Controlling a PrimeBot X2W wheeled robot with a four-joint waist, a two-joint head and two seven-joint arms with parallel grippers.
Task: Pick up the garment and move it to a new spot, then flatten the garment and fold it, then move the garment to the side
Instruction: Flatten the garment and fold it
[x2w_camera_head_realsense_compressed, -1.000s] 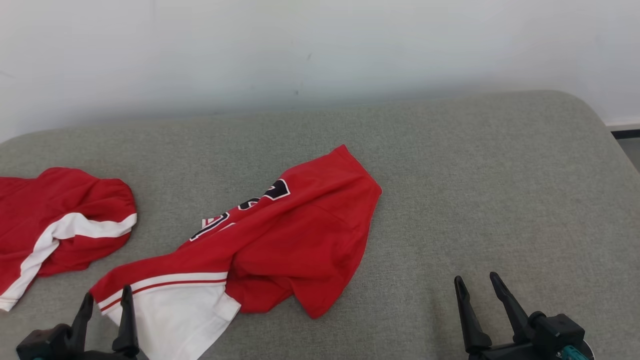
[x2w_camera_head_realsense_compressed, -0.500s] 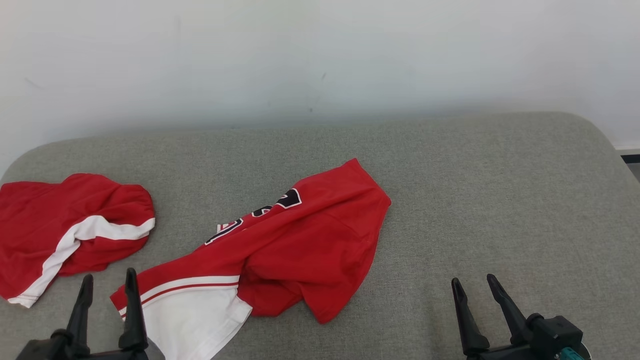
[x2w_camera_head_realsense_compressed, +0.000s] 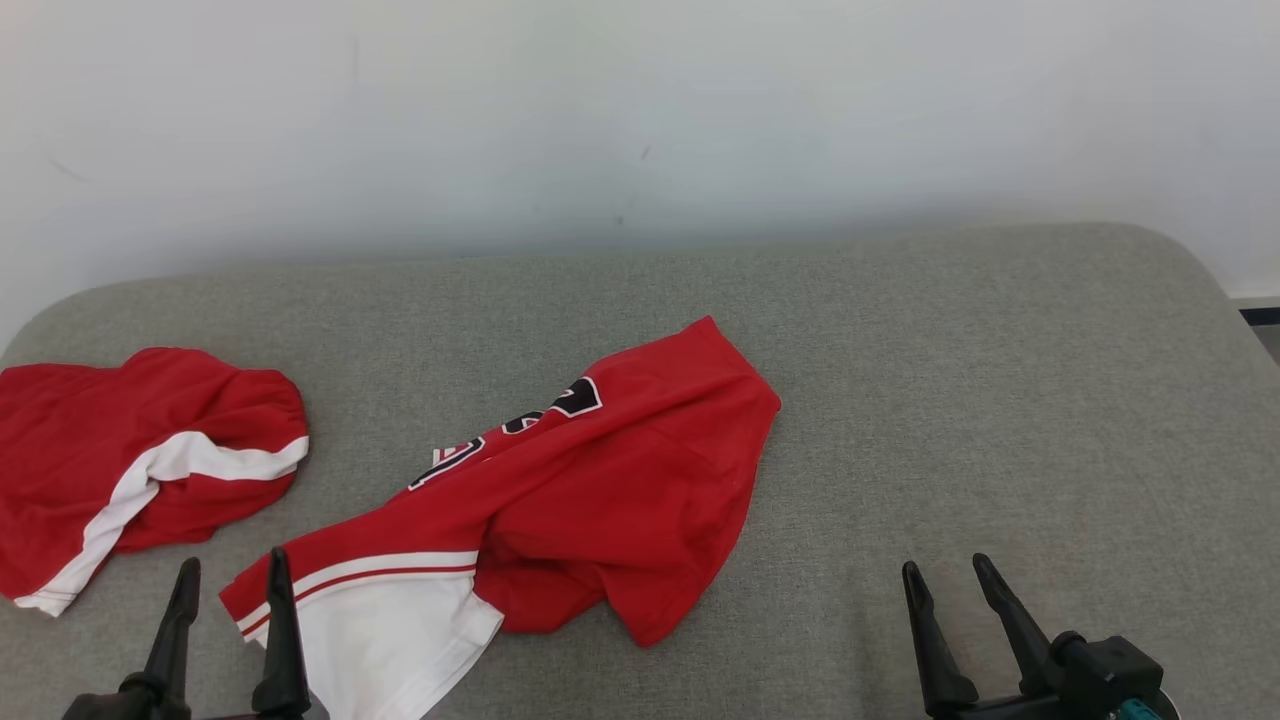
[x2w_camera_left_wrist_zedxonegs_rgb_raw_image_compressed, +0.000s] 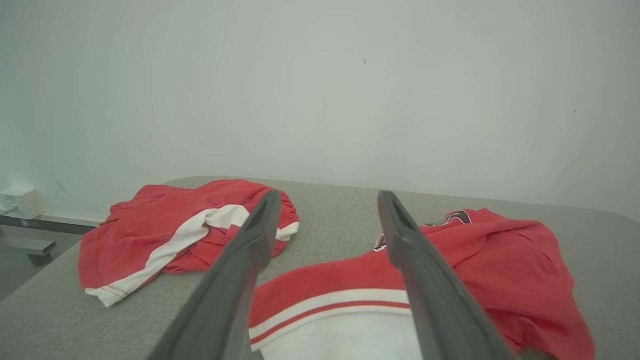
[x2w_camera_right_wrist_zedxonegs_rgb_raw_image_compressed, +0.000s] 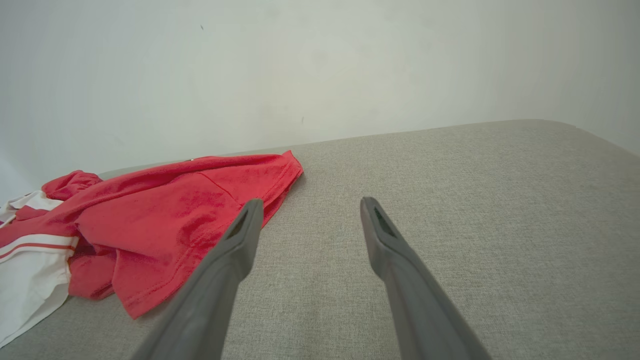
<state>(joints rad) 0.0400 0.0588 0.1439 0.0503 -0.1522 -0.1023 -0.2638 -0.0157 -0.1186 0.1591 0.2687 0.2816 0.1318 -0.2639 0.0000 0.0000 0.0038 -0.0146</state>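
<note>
The garment (x2w_camera_head_realsense_compressed: 620, 480) is a red jersey with black numbers and a white, red-striped panel. It lies crumpled in the middle of the grey padded surface (x2w_camera_head_realsense_compressed: 1000, 400). My left gripper (x2w_camera_head_realsense_compressed: 232, 560) stands open at the lower left, its fingertips well above the jersey's near white-striped corner and holding nothing. In the left wrist view the garment (x2w_camera_left_wrist_zedxonegs_rgb_raw_image_compressed: 500, 260) spreads to the right beyond the open left gripper (x2w_camera_left_wrist_zedxonegs_rgb_raw_image_compressed: 328, 193). My right gripper (x2w_camera_head_realsense_compressed: 944, 564) is open at the lower right, well clear of the cloth. In the right wrist view the garment (x2w_camera_right_wrist_zedxonegs_rgb_raw_image_compressed: 175, 215) lies left of the open right gripper (x2w_camera_right_wrist_zedxonegs_rgb_raw_image_compressed: 311, 201).
A second red and white garment (x2w_camera_head_realsense_compressed: 120, 430) lies bunched at the surface's left end, also in the left wrist view (x2w_camera_left_wrist_zedxonegs_rgb_raw_image_compressed: 165, 225). A pale wall runs along the far edge. The surface's rounded right edge (x2w_camera_head_realsense_compressed: 1225, 290) drops to the floor. Bare grey padding stretches right of the jersey.
The head camera shifted early on, so the whole picture moved down and right. My left gripper's fingers have stayed open and sit higher. The garments lie as they did.
</note>
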